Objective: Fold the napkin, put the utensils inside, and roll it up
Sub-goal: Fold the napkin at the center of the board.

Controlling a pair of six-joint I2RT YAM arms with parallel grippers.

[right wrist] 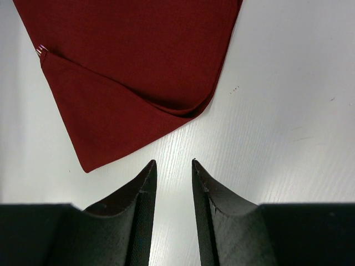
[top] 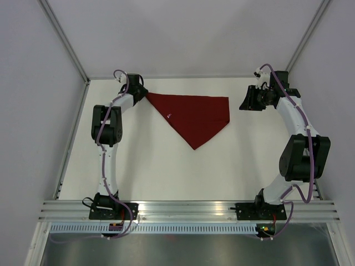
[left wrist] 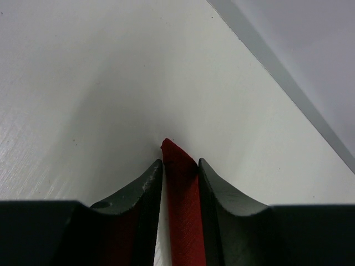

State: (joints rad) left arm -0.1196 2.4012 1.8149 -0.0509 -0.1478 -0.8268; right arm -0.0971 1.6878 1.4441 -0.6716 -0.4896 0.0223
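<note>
Napkin (top: 194, 113) lies on the counter (top: 166, 177) toward the far side, folded to a triangle. Its long straight edge runs left-right along the far side, and the apex points back at the arm bases. The right wrist view shows 2 layers, with the upper flap overlapping the lower.

Left tool (top: 141, 91) is at the triangle's far-left corner. In its wrist view the red corner fills the gap between the 2 fingers (left wrist: 147, 185) and touches both. It reads as closing on that corner.

Right tool (top: 248, 100) is just beside the blunt far-right corner, clear of the cloth. Its jaws are apart with only bare counter between them, and it holds nothing.

Fork (right wrist: 40, 51): only a tiny pale glint shows at the flap edge. It is likely the tines poking out of the fold, but it is too small to be sure.

Key relation: the long edge spans from 1 tool to the other, so each arm has its own end. From the right tool, the nearest cloth lies inward, toward the left arm. My judgement is that a short reach that way comes next, to pin the second corner. With 1 corner held alone, a pull could drag the whole triangle.
</note>
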